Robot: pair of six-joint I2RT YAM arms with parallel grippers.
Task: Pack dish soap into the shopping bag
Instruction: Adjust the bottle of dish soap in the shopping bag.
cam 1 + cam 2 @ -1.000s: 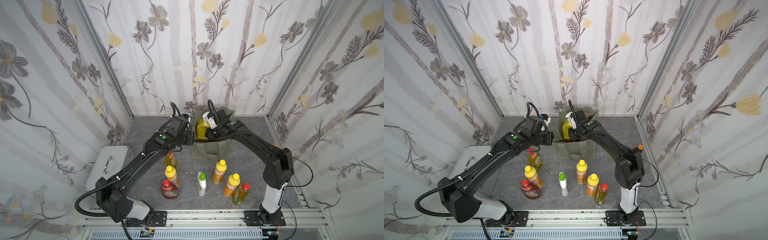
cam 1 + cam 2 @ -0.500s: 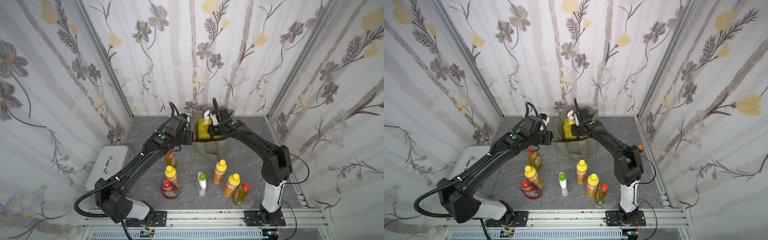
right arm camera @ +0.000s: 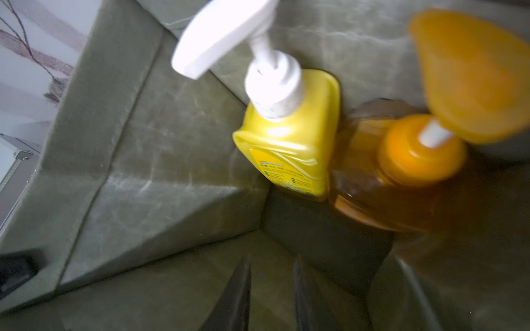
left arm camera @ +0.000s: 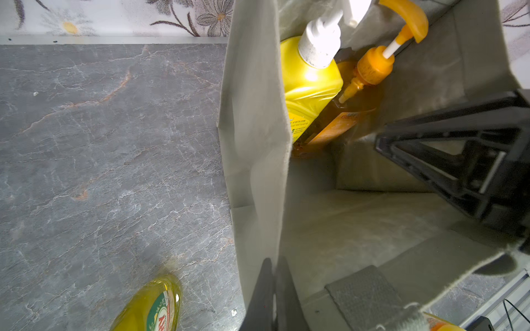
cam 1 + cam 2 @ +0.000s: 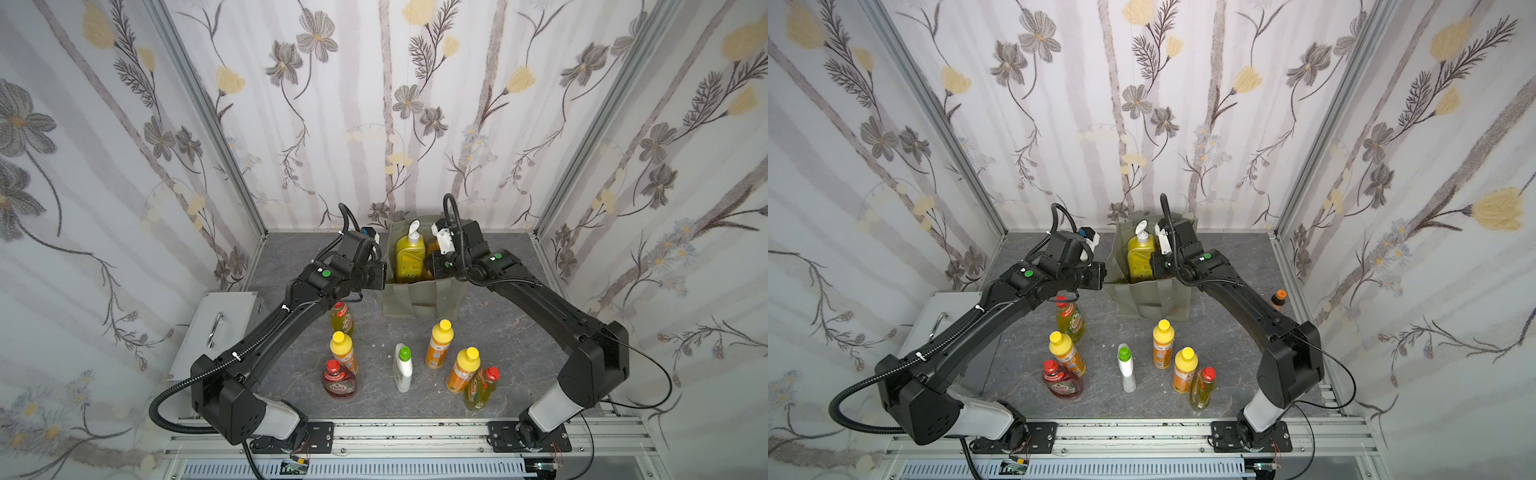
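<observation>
Grey stone table (image 5: 478, 316), shopping bag (image 5: 415, 299) at far middle.
My left claw (image 4: 274, 263) is clenched on its left wall; my right claw (image 3: 271, 263) hangs inside, parted and empty, beside 2 soaps in it: the yellow pump bottle (image 5: 409, 257) and the orange pump bottle (image 3: 415, 154).

Both top views look down from high up front, covering the whole bench (image 5: 490, 340). Wrist cams sit way closer, both peering into the shopping bag (image 4: 255, 114), sharing the yellow pump bottle (image 3: 289, 149).
</observation>
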